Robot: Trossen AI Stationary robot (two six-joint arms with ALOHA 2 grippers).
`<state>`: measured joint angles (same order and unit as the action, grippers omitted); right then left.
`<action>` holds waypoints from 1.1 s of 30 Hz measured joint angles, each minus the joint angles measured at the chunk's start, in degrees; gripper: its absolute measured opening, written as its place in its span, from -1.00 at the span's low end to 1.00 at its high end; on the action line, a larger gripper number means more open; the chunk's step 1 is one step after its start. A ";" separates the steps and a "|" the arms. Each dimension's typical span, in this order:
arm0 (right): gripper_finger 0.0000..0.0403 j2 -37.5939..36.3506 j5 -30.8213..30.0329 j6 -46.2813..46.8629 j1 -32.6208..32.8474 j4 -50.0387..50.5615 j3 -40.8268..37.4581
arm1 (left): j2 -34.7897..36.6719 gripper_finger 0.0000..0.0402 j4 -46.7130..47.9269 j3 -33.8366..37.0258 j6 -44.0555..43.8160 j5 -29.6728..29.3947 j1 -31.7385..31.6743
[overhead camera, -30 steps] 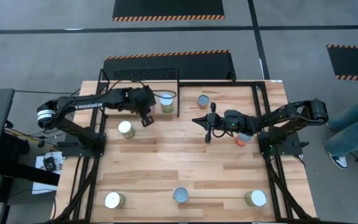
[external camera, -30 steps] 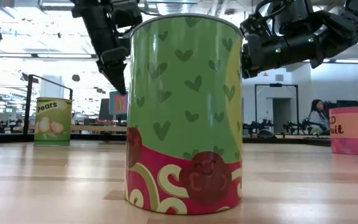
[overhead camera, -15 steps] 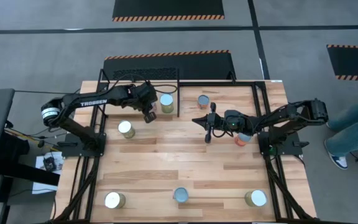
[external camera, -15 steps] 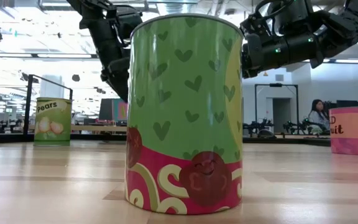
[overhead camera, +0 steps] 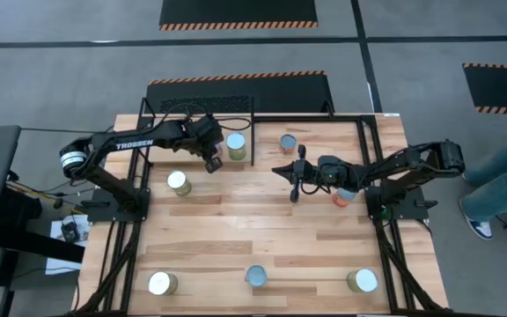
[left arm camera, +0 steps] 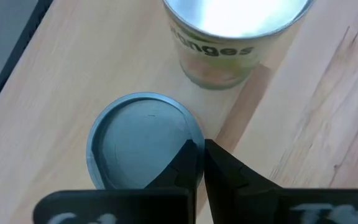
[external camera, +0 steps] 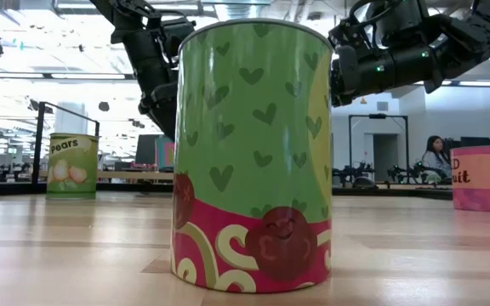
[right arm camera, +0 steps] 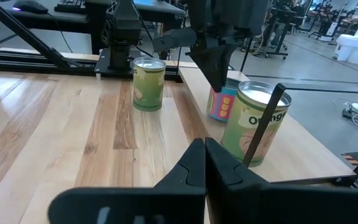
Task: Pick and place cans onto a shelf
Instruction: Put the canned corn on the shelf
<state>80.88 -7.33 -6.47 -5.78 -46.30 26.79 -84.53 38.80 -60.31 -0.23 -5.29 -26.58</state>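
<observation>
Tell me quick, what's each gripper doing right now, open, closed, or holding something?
Left gripper: closed, empty, above the blue-topped can on the shelf.
Right gripper: closed, empty, over mid-table.

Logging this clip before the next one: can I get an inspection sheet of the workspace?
Surface: light wooden table.
Job's things: seven cans visible from above; the Oranges can and blue-lidded can stand on the shelf.
Clutter: nothing seen.
Grippers: left gripper shut, empty, over the blue-lidded can; right gripper shut, empty, mid-table.
Cables: bundle beside the table's left edge.
Surroundings: person's legs at the right.
</observation>
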 joint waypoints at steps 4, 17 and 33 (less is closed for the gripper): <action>-0.95 0.00 0.00 -0.01 0.00 0.00 0.00 | 0.00 -1.00 -0.53 0.00 0.03 -0.01 -0.08; -0.95 0.00 0.00 -0.01 0.00 -0.02 0.00 | 0.02 -1.00 -0.23 0.57 0.40 0.23 -0.80; -0.96 0.00 0.02 -0.03 0.00 0.00 0.00 | 0.02 -0.96 -0.32 0.59 1.03 1.44 -1.03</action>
<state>80.88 -7.31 -6.50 -5.78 -46.31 26.79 -84.51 38.48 -59.72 0.80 -3.85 -27.60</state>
